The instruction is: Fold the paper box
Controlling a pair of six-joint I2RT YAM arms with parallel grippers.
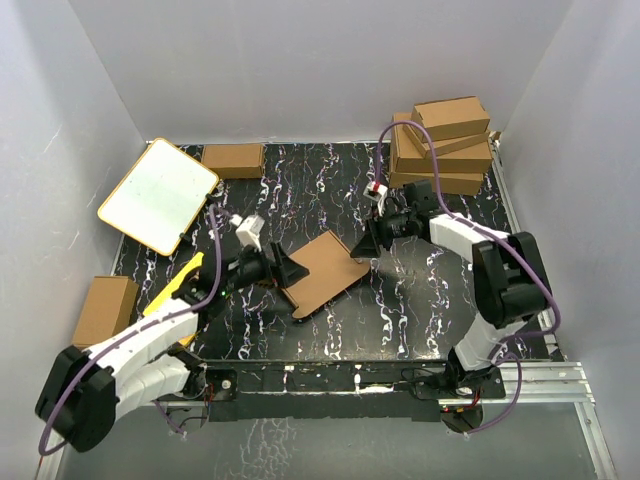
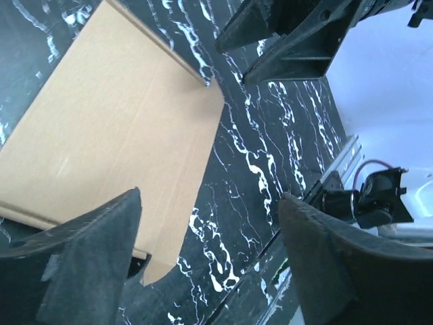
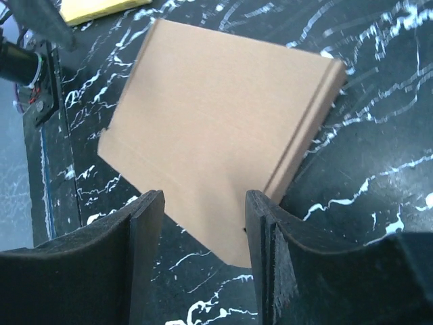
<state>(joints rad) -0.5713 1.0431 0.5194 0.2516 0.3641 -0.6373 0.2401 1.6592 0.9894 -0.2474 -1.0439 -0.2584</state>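
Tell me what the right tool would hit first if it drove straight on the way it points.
The paper box: its flat brown panel lies directly ahead of the open right tool, apparently close, though depth is unclear.

Robotics lab test cell: 3 white panel walls (image 1: 300, 70) enclose a black marbled table (image 1: 400, 310) with 2 robot arms (image 1: 460, 235) bolted on.

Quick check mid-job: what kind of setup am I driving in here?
Likely a lab box-folding cell: white walls enclose a black marbled table, with folded boxes stacked at the far right.
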